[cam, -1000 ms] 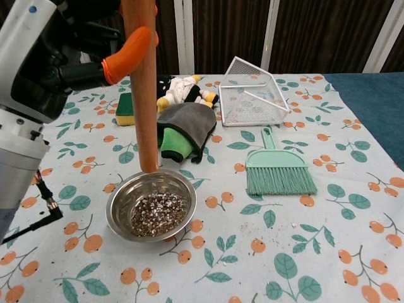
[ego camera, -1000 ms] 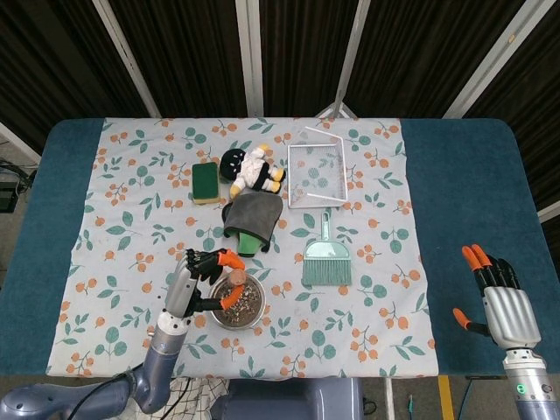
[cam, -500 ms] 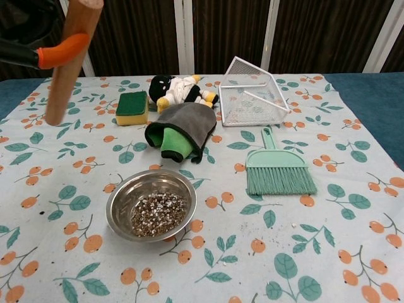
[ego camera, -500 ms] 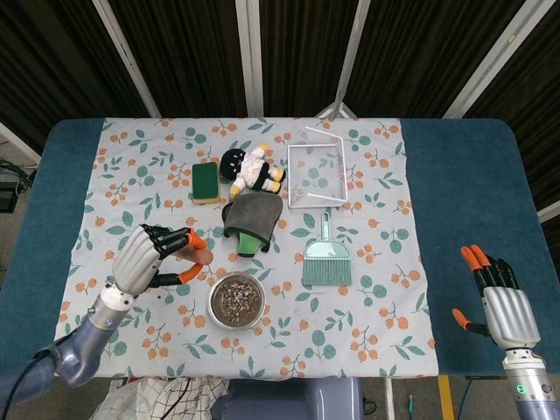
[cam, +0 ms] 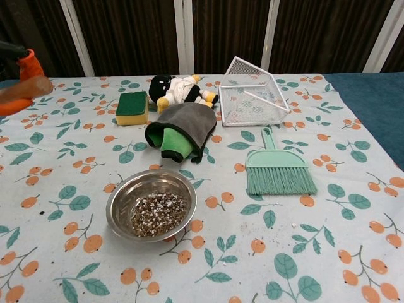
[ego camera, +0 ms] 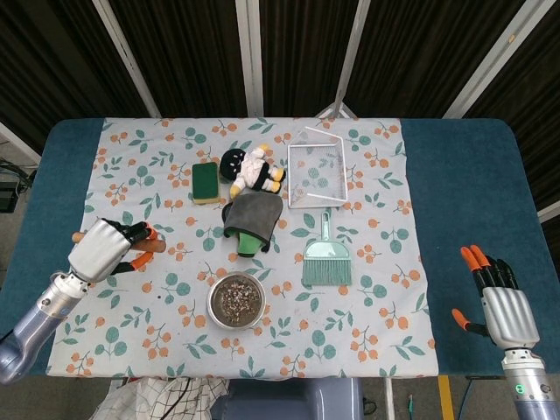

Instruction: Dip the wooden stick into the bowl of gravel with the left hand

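While the left hand grips the wooden stick lying roughly crosswise, the bowl of gravel sits at about four o'clock from it, well apart. Far off, the right hand hangs open.

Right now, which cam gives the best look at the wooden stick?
Head view: the left hand holds the wooden stick left of the bowl of gravel, both stick ends poking out. Chest view catches only a blurred stick end and orange fingertips at the left edge.
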